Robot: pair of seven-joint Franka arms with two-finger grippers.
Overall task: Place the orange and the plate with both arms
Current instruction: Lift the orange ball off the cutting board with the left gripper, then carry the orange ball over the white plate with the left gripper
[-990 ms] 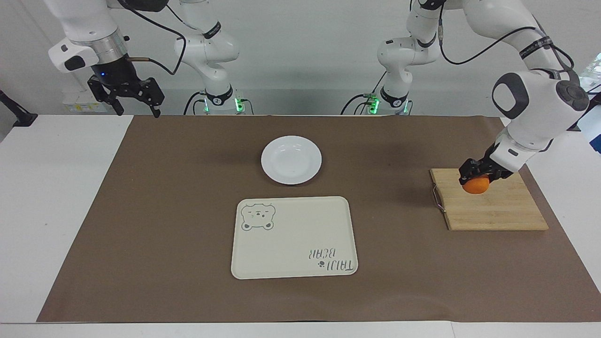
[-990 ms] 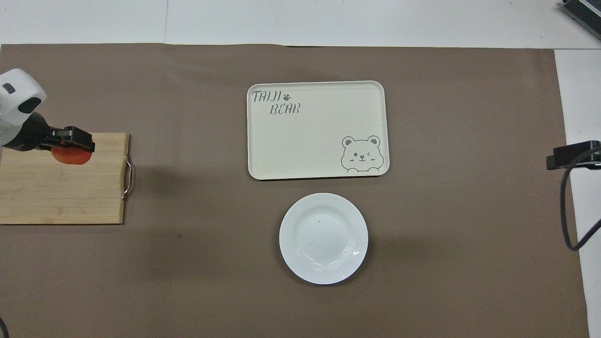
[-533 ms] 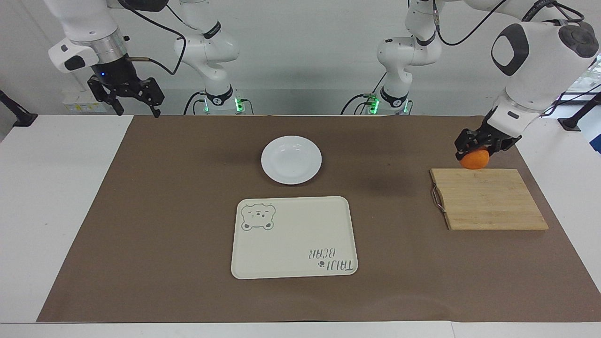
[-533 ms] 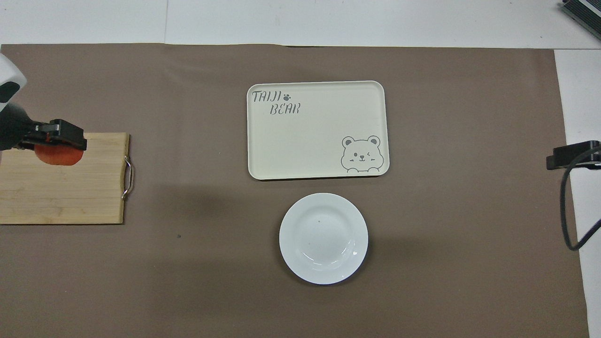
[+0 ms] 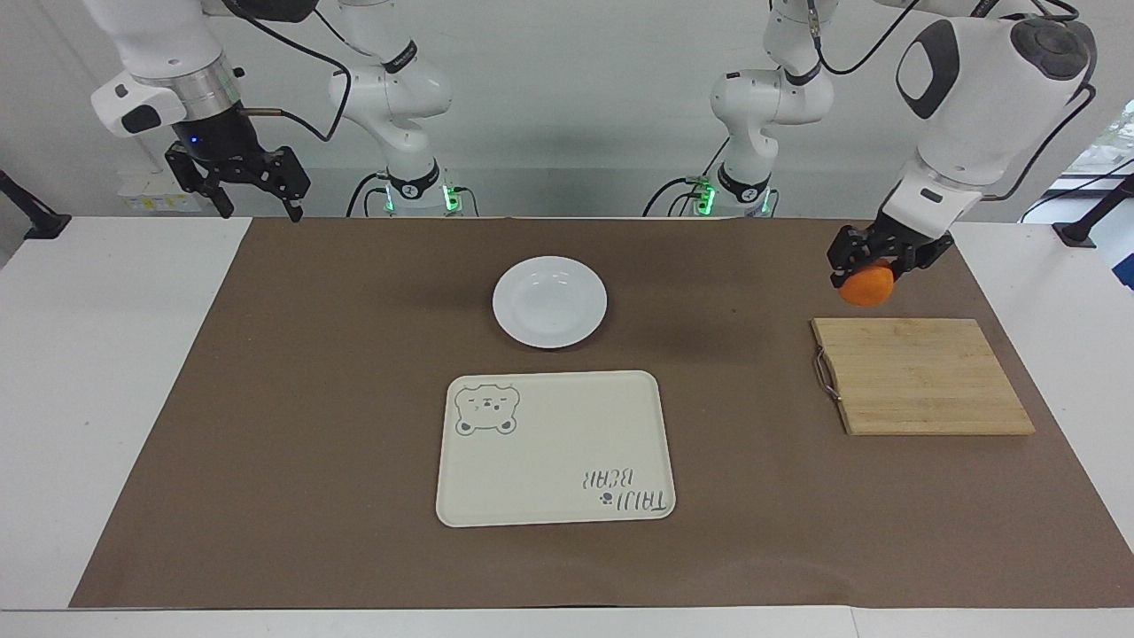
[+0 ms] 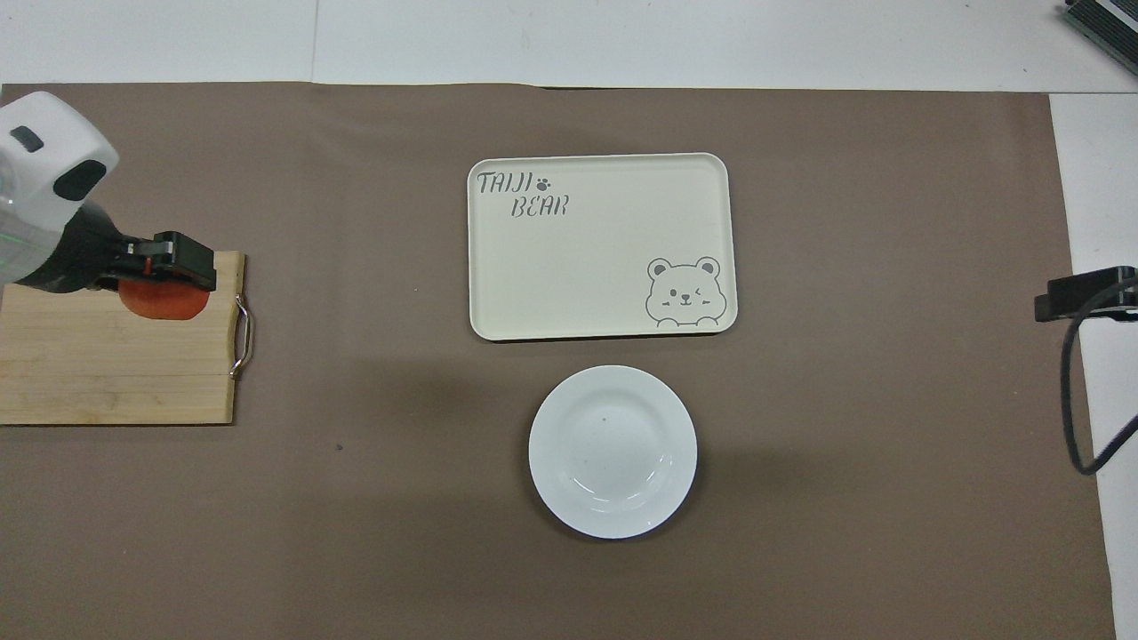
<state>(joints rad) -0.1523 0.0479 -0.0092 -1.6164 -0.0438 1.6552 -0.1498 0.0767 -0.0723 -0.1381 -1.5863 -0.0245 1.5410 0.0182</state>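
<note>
the small round bright-orange orange (image 5: 867,288) is pinched between the black fingers of the left gripper (image 5: 873,266) and is held in the air over the pale bamboo cutting board (image 5: 921,377), at the board's edge by its metal handle, toward the left arm's end of the table. the round glossy white plate (image 5: 549,301) is seen lying empty on the brown paper mat (image 5: 310,399) at the middle of the table, nearer to the robots than the rectangular cream tray with the bear drawing (image 5: 555,447), just beside it but not touching. the right gripper (image 5: 252,182) is held raised over the mat's corner at the right arm's end, its fingers spread and empty; that arm is judged to be waiting.

the carry toward the middle is judged to be the step in hand. a slip is the main risk: only the upper part of the fruit is seen to be gripped, so a quick swing could roll it out of the fingers and onto the mat. if it is released from too high, it could bounce off the plate's shallow rim. the plate, being glossy and light, could be skidded or tipped when it is taken by its edge.
</note>
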